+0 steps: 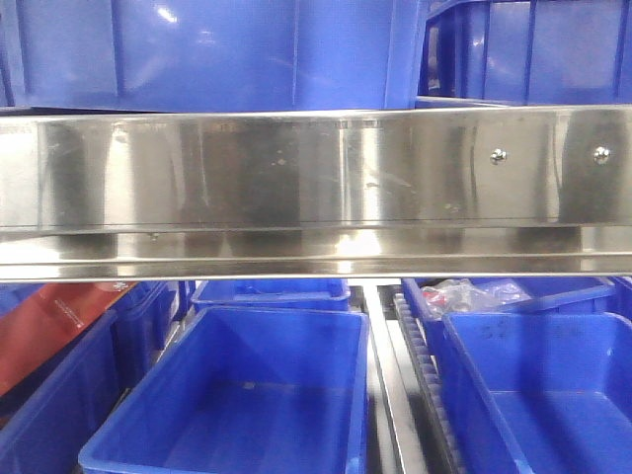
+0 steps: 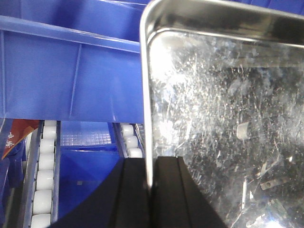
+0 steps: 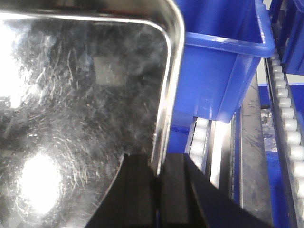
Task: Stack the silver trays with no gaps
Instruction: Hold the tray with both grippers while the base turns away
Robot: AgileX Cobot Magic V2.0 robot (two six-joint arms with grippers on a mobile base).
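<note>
In the left wrist view a scratched silver tray (image 2: 223,109) fills the right side. My left gripper (image 2: 149,164) is shut on its left rim, one black finger outside the rim and one inside. In the right wrist view a silver tray (image 3: 85,109) fills the left side. My right gripper (image 3: 156,171) is shut on its right rim near the rounded corner. I cannot tell whether both views show the same tray, or what lies under it. No tray or gripper shows in the front view.
A broad steel shelf rail (image 1: 316,178) with screws spans the front view, with deep blue bins (image 1: 237,395) above and below it. White roller tracks (image 2: 42,175) (image 3: 289,118) run beside the blue bins (image 3: 223,71). A red sheet (image 1: 49,326) lies at the lower left.
</note>
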